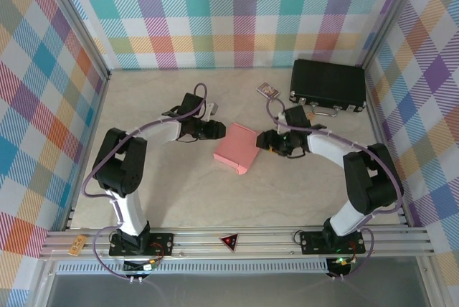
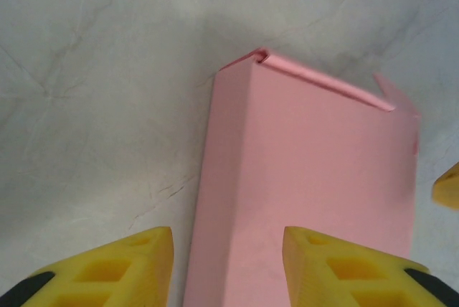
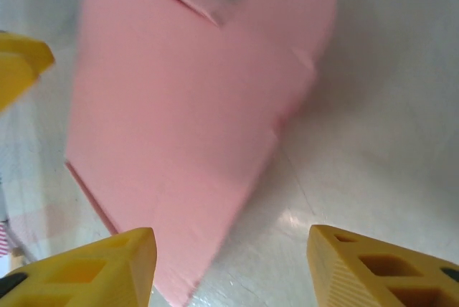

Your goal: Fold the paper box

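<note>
A salmon-pink paper box (image 1: 238,149) lies flat near the middle of the pale table (image 1: 179,192), folded into a slim rectangle with a flap edge raised along one end. The left gripper (image 1: 219,130) sits at its left edge and the right gripper (image 1: 262,140) at its right. Both have their yellow fingers (image 2: 107,275) spread apart, gripping nothing. A black case (image 1: 328,83) rests at the far right.

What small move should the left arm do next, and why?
Probably close the left gripper on the salmon-pink thin cardboard box to steady it: its jaws stand open astride a box edge, and a rounded end flap sticks out.
</note>
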`<state>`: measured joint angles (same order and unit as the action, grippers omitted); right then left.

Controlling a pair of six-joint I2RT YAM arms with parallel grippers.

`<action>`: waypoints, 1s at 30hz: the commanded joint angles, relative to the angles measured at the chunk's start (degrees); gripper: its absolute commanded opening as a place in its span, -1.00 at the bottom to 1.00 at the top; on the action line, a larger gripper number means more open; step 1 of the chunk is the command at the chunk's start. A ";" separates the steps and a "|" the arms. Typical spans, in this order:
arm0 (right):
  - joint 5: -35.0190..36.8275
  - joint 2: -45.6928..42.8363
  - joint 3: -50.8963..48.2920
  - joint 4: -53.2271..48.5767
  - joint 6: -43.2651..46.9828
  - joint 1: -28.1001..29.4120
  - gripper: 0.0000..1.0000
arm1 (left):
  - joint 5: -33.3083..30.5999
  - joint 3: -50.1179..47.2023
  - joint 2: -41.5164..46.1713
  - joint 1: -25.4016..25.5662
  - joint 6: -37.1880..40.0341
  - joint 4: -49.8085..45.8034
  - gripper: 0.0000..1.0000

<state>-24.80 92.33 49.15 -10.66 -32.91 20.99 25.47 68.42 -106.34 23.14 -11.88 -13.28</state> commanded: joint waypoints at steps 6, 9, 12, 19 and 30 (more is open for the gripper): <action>-8.05 5.31 -3.89 22.10 -14.25 2.65 0.13 | 7.56 1.71 -2.98 -0.28 3.22 -0.28 -0.22; -7.86 6.55 -3.51 23.90 -15.12 3.33 0.13 | 7.62 1.35 -3.67 -0.28 3.09 0.01 -0.28; -7.37 7.63 -3.38 24.77 -16.02 3.44 0.12 | 7.05 1.30 -4.63 -0.35 2.61 0.09 -0.40; -10.08 9.72 -3.69 31.01 -17.89 3.70 -0.05 | 7.86 -0.36 -5.45 -1.41 0.60 2.65 -0.64; -11.77 7.70 0.60 31.80 -14.77 6.84 -0.17 | 10.26 -2.75 -6.59 -4.11 -0.60 5.52 -0.70</action>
<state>-33.74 101.54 46.63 17.96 -49.12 26.46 35.62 67.26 -110.96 19.35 -12.16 -7.25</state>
